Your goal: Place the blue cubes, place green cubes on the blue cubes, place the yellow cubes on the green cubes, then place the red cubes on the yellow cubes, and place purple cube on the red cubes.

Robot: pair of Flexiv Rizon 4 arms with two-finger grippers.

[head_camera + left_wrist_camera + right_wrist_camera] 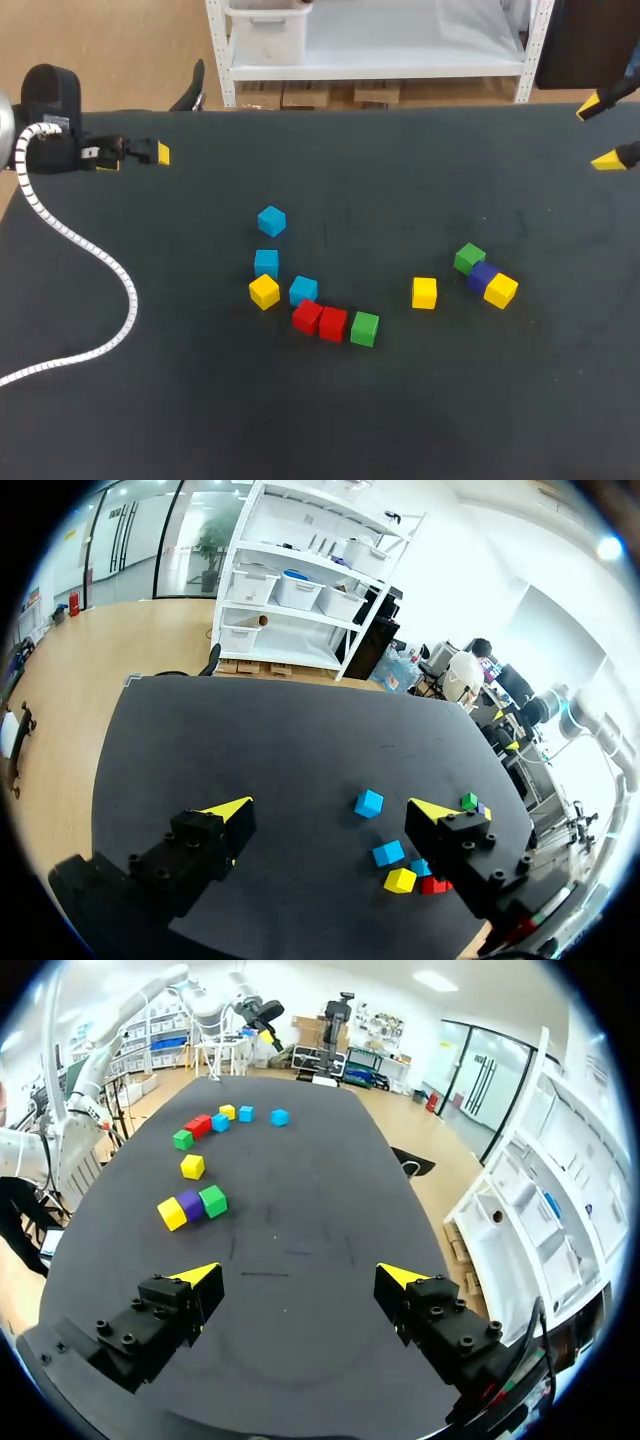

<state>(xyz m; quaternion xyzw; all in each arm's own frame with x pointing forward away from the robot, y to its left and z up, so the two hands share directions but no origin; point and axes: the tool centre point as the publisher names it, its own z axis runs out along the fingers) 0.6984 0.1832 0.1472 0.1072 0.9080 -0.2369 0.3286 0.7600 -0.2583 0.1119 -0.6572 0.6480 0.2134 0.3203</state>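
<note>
Three blue cubes (271, 221) (266, 262) (303, 290) lie left of the table's middle, with a yellow cube (264, 291) beside them. Two red cubes (320, 320) and a green cube (365, 328) form a row just in front. A lone yellow cube (424, 292) sits further right. A green cube (469, 258), the purple cube (483, 275) and a yellow cube (501, 290) touch in a diagonal line. My left gripper (135, 160) (332, 810) hangs open at the far left. At the far right corner my right gripper (598, 135) (298, 1275) is open and empty, with the purple cube (190, 1205) ahead of it.
A white coiled cable (80, 250) trails from my left arm across the table's left side and out of view. All cubes lie single on the dark tabletop (200, 400).
</note>
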